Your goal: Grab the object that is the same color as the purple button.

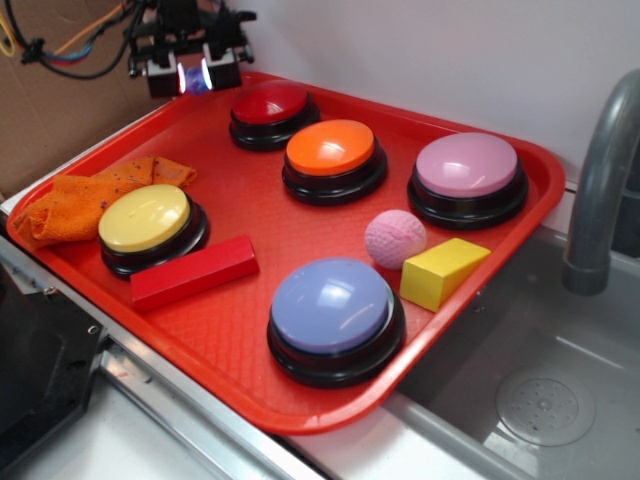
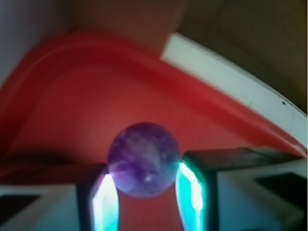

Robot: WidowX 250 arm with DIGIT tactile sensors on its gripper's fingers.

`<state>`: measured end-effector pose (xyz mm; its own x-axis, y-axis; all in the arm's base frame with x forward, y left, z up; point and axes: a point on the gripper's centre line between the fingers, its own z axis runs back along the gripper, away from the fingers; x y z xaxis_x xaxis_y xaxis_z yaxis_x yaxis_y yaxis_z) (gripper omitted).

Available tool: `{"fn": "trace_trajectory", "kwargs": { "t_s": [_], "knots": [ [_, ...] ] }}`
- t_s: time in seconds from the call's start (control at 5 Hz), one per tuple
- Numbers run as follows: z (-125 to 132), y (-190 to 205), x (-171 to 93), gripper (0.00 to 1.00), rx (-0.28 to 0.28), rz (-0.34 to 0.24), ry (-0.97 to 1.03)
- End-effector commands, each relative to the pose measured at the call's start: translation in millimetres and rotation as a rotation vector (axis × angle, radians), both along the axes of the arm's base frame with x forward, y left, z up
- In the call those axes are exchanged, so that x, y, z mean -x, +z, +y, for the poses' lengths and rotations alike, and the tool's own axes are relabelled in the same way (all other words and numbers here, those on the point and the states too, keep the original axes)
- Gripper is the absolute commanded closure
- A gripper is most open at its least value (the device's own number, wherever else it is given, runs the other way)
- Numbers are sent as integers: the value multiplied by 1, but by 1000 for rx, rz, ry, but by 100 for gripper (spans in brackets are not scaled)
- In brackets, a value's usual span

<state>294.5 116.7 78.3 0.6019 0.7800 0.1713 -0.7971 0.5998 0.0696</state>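
A small dark purple ball (image 2: 143, 159), faintly speckled, sits pinched between the two lit pads of my gripper (image 2: 144, 173), touching both. In the exterior view the gripper (image 1: 195, 78) hovers over the far left corner of the red tray (image 1: 520, 230), and the ball (image 1: 196, 80) shows as a bluish-purple glint between the fingers. The purple button (image 1: 467, 165), blue-violet on a black base, stands at the tray's near edge, well away from the gripper.
Also on the tray: red button (image 1: 270, 103), orange button (image 1: 331, 148), yellow button (image 1: 145, 218), pink button (image 1: 332, 305), textured pink ball (image 1: 395, 238), yellow wedge (image 1: 442, 270), red block (image 1: 194, 272), orange cloth (image 1: 75, 205). A grey faucet (image 1: 600, 170) and sink lie to the right.
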Motion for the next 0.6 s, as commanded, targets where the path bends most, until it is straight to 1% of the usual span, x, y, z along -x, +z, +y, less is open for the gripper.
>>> {"fn": "trace_trajectory", "kwargs": {
  "t_s": [0.0,0.2,0.4],
  "knots": [
    [-39,57,20,100,96,-86,-490],
    [-56,52,30,100,142,-70,-629],
    [-66,45,43,100,165,-55,-655]
  ]
}}
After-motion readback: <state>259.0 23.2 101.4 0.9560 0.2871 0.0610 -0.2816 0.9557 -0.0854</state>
